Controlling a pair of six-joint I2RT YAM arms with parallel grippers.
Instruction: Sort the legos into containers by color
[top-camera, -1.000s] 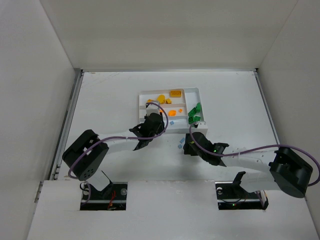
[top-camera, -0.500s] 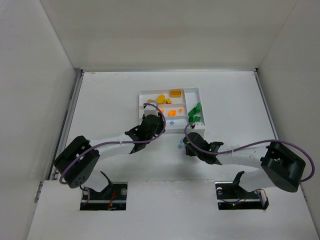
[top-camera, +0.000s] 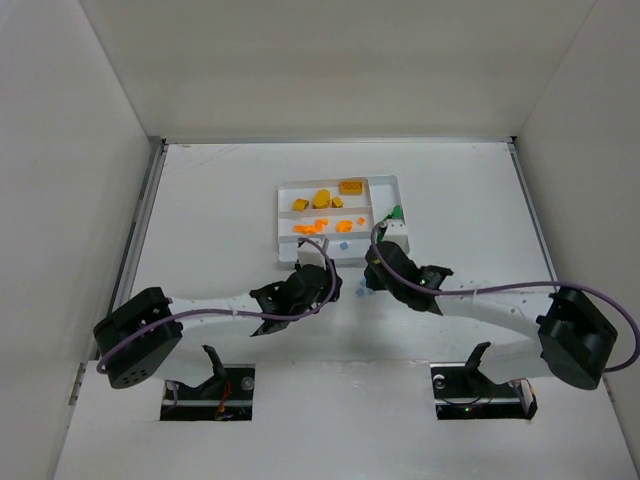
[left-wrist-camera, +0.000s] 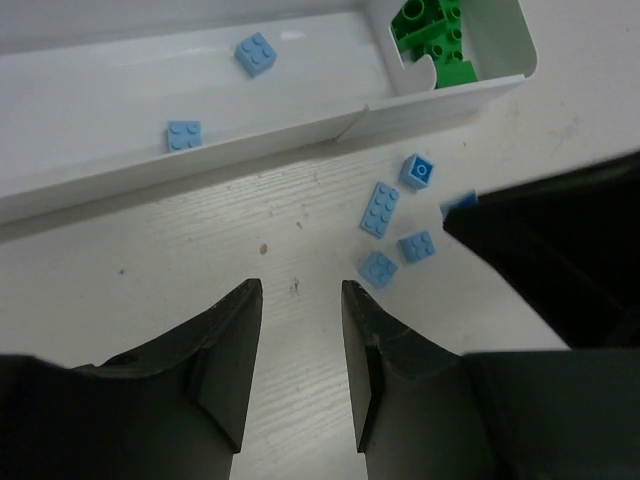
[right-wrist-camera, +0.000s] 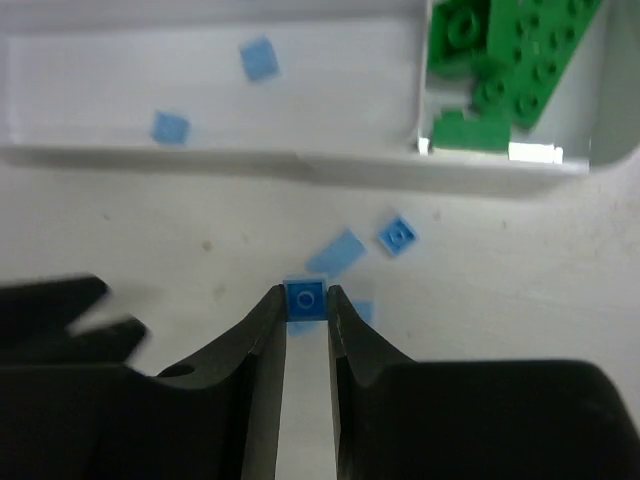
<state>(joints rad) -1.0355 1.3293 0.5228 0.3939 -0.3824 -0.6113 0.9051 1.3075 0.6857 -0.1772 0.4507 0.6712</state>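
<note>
The right gripper now pinches 1 light-blue lego just outside the tray, ready to drop in; the left gripper, drawn back, hangs slightly open, empty

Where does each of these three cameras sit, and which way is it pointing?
Top external: above and behind the robot, looking down at the table and white tray; left arm and right arm show.
Left wrist: on the left arm, looking past the left hand at loose blue legos.
Right wrist: on the right arm, looking past the right hand, shut on a blue piece.
Shared: both wrist views show the green bricks in the tray's end compartment.
</note>
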